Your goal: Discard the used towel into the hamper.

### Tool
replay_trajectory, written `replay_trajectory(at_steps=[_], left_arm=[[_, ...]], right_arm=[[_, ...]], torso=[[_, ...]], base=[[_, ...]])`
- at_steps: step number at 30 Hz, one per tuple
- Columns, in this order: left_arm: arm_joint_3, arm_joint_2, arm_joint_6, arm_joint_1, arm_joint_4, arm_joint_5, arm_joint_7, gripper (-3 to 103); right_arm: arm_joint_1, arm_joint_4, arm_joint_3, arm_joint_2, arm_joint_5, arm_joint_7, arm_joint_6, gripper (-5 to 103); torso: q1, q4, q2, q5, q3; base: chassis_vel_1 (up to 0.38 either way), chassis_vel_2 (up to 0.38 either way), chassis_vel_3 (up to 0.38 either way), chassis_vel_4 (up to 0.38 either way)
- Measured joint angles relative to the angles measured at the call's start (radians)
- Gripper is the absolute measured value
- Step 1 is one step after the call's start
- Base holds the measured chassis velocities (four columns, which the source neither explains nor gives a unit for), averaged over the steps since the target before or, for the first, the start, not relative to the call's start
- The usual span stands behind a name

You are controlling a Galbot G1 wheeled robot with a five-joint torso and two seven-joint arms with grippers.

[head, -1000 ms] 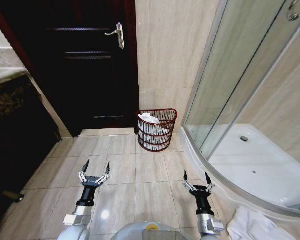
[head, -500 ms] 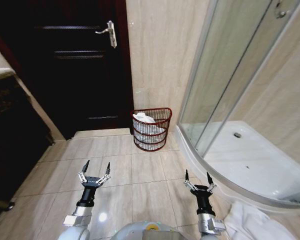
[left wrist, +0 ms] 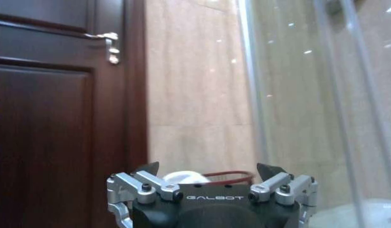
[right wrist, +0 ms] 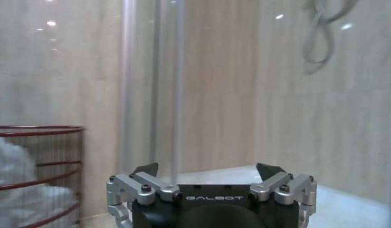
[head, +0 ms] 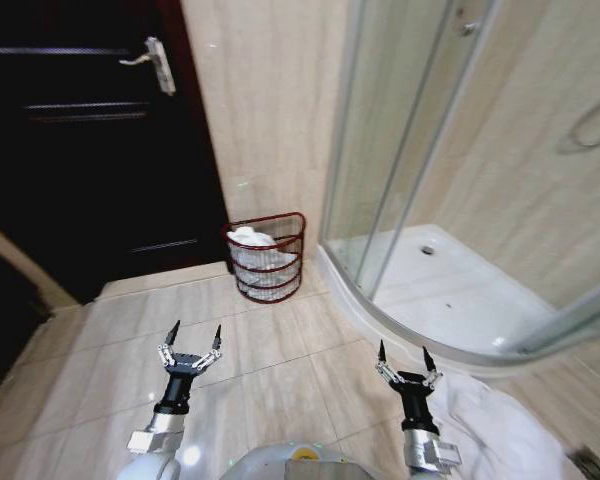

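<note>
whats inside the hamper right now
White cloth is piled inside the hamper, rising to about its rim on one side. Whatever lies under that cloth, and the basket's bottom, is covered.

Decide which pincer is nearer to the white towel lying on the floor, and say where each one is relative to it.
Right. The right pincer hangs open just beside the towel, at its near edge. The left pincer, also open, is across the floor on the robot's far side from it.

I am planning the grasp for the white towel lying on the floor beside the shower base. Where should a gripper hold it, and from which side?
Probably from above, pinching a raised fold of the crumpled white cloth towel on the tiled floor by the right gripper, whose jaws are open. It lies flat and soft, so a side approach would find no edge. The left gripper hangs open farther off.
</note>
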Motion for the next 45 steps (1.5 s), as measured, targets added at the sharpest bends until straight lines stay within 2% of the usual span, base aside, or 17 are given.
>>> replay_trajectory(at_steps=[2, 7, 11, 14, 28, 35, 37, 39, 41, 42, 43, 45], left_arm=[[-0.001, 0.003, 0.009, -0.001, -0.007, -0.009, 0.006, 100], [-0.002, 0.001, 0.015, -0.003, -0.011, -0.013, 0.010, 100], [-0.001, -0.005, 0.013, 0.000, -0.011, -0.011, 0.012, 100], [-0.002, -0.005, 0.011, 0.002, -0.010, -0.010, 0.012, 100], [-0.007, -0.002, 0.008, 0.000, -0.006, -0.016, 0.012, 100], [-0.012, 0.001, -0.001, -0.006, -0.004, -0.031, 0.011, 100], [-0.007, 0.000, -0.006, -0.010, -0.003, -0.042, 0.014, 100], [-0.004, -0.002, -0.009, -0.010, -0.004, -0.045, 0.023, 100], [-0.003, -0.003, -0.009, -0.010, -0.004, -0.045, 0.025, 100], [-0.002, -0.004, -0.008, -0.007, -0.007, -0.046, 0.028, 100], [-0.002, -0.004, -0.008, -0.007, -0.007, -0.046, 0.028, 100], [-0.003, -0.004, -0.005, -0.005, -0.008, -0.046, 0.028, 100]], right_arm=[[0.002, -0.006, 0.032, -0.007, 0.027, -0.044, 0.016, 100], [-0.003, -0.013, 0.063, -0.020, 0.050, -0.072, 0.033, 100], [-0.008, -0.014, 0.068, -0.026, 0.052, -0.072, 0.034, 100], [-0.010, -0.015, 0.072, -0.027, 0.053, -0.066, 0.034, 100], [-0.003, -0.051, 0.093, -0.015, 0.079, -0.050, 0.034, 100], [0.033, -0.124, 0.108, -0.021, 0.142, -0.055, 0.005, 100], [0.067, -0.191, 0.124, -0.027, 0.161, -0.070, -0.010, 100], [0.106, -0.256, 0.151, -0.019, 0.162, -0.117, -0.015, 100], [0.113, -0.267, 0.157, -0.018, 0.162, -0.130, -0.017, 100], [0.129, -0.292, 0.175, -0.023, 0.170, -0.174, -0.023, 100], [0.129, -0.292, 0.175, -0.023, 0.170, -0.174, -0.023, 100], [0.143, -0.307, 0.194, -0.041, 0.201, -0.230, -0.055, 100]], torso=[[0.000, 0.0000, -0.003, 0.0000, -0.003], [0.000, 0.0003, -0.010, 0.0000, -0.010], [0.000, -0.0004, -0.014, 0.0000, -0.014], [0.000, 0.0003, -0.017, 0.0001, -0.017], [0.000, 0.0000, -0.033, 0.0001, -0.033], [0.000, -0.0002, -0.041, 0.0002, -0.041], [0.000, -0.0002, -0.041, 0.0000, -0.041], [0.000, 0.0001, -0.041, 0.0004, -0.041], [0.000, 0.0002, -0.041, 0.0004, -0.041], [0.000, 0.0003, -0.041, 0.0002, -0.041], [0.000, 0.0003, -0.041, 0.0002, -0.041], [0.000, 0.0003, -0.041, 0.0000, -0.041]], base=[[-0.120, -0.122, -0.122, -0.121], [-0.105, -0.111, -0.114, -0.125], [-0.123, -0.133, -0.134, -0.125], [-0.139, -0.147, -0.127, -0.134], [-0.132, -0.124, -0.121, -0.127], [-0.111, -0.112, -0.119, -0.112], [-0.083, -0.082, -0.058, -0.075], [0.000, 0.000, 0.000, 0.000], [0.000, 0.000, 0.000, 0.000], [0.000, 0.000, 0.000, 0.000], [0.000, 0.000, 0.000, 0.000], [0.000, 0.000, 0.000, 0.000]])
